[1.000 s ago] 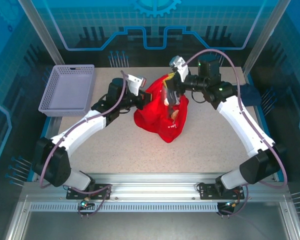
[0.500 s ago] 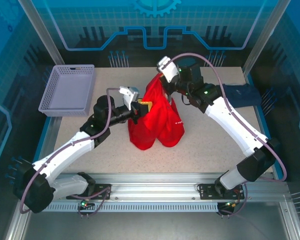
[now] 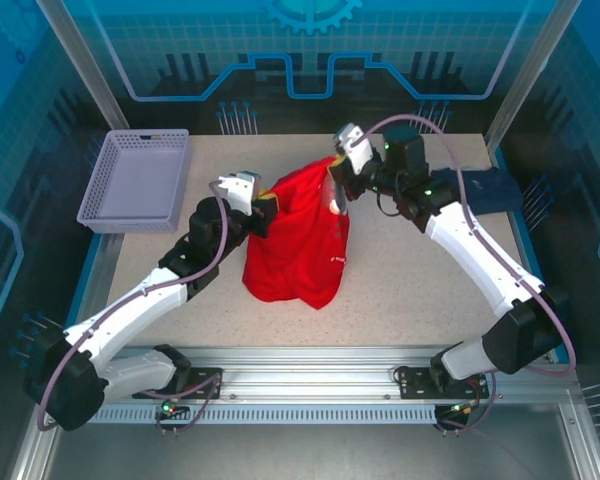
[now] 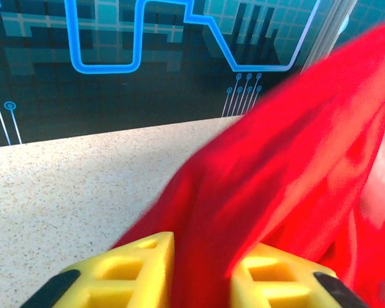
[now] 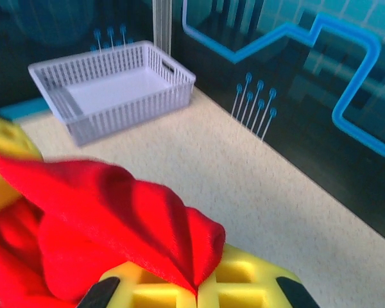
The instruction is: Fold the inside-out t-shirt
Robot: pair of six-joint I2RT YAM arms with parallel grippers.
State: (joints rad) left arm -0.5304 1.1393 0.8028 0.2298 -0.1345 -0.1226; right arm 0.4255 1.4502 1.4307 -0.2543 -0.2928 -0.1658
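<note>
The inside-out t-shirt [image 3: 298, 245] hangs at the centre of the top view, its lower bulk resting on the table [image 3: 420, 290]. Its upper-right corner is pinched in the closed right gripper [image 3: 337, 182]. Its upper-left edge runs through the left gripper [image 3: 264, 207], whose jaws stand parted.

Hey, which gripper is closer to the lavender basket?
Left. The left gripper is just right of the basket, at the red t-shirt's basket-side edge; the right gripper is farther right, across the shirt.
</note>
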